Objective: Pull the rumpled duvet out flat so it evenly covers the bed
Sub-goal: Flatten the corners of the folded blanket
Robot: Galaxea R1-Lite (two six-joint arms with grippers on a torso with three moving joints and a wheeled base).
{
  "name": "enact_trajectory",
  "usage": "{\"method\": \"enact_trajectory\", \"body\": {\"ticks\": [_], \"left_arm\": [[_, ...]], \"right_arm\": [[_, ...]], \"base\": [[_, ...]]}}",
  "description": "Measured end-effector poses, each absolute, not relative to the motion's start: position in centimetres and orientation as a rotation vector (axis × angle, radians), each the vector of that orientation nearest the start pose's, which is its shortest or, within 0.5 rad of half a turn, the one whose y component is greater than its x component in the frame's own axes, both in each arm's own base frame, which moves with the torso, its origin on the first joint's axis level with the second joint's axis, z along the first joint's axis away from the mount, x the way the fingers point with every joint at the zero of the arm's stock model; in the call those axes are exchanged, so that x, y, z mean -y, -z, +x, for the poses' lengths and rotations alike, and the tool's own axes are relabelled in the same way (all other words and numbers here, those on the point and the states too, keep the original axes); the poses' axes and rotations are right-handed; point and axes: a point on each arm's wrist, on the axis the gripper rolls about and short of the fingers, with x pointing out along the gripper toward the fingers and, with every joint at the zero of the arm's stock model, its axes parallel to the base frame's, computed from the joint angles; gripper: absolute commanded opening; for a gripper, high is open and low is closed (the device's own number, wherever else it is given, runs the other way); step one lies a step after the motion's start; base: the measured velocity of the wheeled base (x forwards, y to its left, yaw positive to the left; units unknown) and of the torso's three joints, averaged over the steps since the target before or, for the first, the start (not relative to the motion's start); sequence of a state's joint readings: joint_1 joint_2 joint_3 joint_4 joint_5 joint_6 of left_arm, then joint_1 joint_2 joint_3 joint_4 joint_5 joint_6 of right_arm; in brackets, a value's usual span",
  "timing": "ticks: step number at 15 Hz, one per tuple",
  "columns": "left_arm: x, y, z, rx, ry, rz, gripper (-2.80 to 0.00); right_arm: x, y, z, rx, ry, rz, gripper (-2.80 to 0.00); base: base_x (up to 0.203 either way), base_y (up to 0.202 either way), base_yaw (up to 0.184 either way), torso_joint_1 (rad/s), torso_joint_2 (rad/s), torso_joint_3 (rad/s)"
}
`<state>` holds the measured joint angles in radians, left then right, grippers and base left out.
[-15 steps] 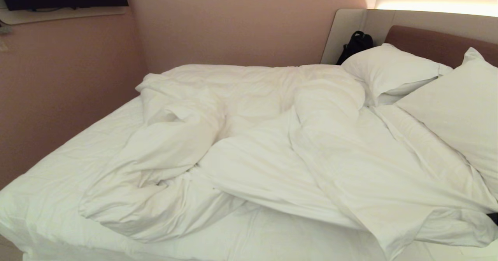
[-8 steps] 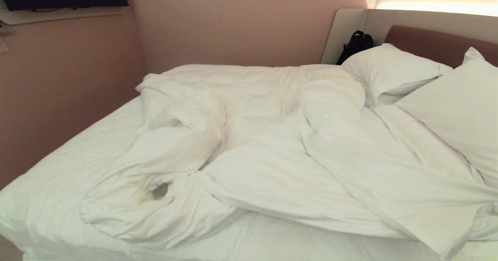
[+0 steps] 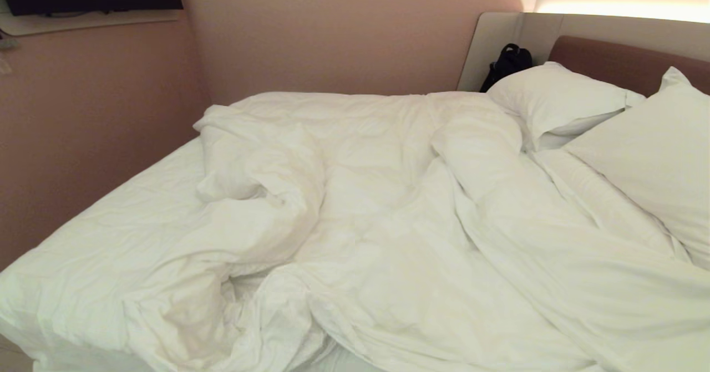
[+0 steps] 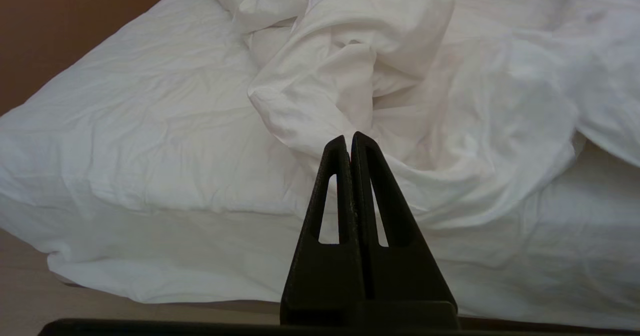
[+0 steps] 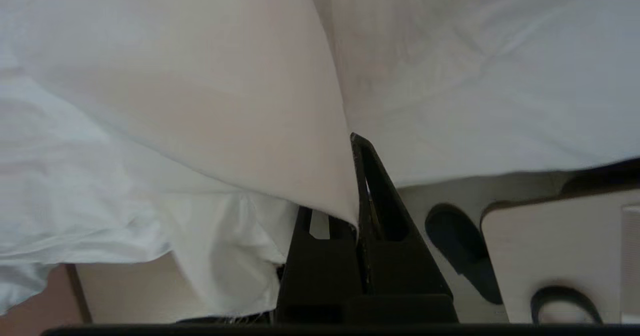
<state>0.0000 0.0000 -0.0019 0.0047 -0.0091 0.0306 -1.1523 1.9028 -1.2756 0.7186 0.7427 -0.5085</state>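
Nearest, the right gripper (image 5: 356,186) is clamping its black jaws on an edge fold of the thick, puffy white quilted duvet (image 3: 399,239), the cloth draping over one finger and hanging toward the floor beside the bed's near side. The left gripper (image 4: 350,143) is hovering pressed shut and empty, short of the near edge of the large low bed (image 3: 72,305) with its white-sheeted mattress, pointing at a bunched duvet corner just beyond its tips.

The duvet is lying heaped across the middle and right of the mattress, leaving the sheet bare along the left side. It is looking soft, bulky and limp, likely light but dragging on the sheet, so it should follow a pull in folds rather than slide as a whole. The best holds are probably hems and corners, taken deep enough that the thin cover is not slipping out.

Farther back, two plump white rectangular pillows (image 3: 554,103) are leaning by the brown padded headboard (image 3: 621,61).
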Motion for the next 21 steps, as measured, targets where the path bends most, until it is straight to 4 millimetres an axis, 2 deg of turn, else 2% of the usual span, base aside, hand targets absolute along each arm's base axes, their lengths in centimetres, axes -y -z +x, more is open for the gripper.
{"method": "enact_trajectory", "body": {"ticks": [7,13,14,17,21], "left_arm": [[0.0,-7.6,-2.3,-0.003,0.009,0.03,-2.8],[0.0,-7.6,-2.3,-0.002,0.009,0.031,-2.8],[0.0,-7.6,-2.3,-0.003,0.009,0.031,-2.8],[0.0,-7.6,-2.3,-0.002,0.009,0.031,-2.8],[0.0,-7.6,-2.3,-0.003,0.009,0.03,-2.8]], "right_arm": [[26.7,-14.5,9.0,-0.886,0.129,0.769,-2.8],[24.5,-13.0,8.6,-0.957,0.046,0.911,-2.8],[24.3,-13.0,8.6,-0.961,0.041,0.915,0.0],[23.9,-13.4,8.6,-0.964,0.03,0.905,0.0],[22.1,-15.2,9.2,-0.973,-0.012,0.854,0.0]], "base": [[0.0,0.0,0.0,0.0,0.0,0.0],[0.0,0.0,0.0,0.0,0.0,0.0],[0.0,0.0,0.0,0.0,0.0,0.0],[0.0,0.0,0.0,0.0,0.0,0.0],[0.0,0.0,0.0,0.0,0.0,0.0]]}}
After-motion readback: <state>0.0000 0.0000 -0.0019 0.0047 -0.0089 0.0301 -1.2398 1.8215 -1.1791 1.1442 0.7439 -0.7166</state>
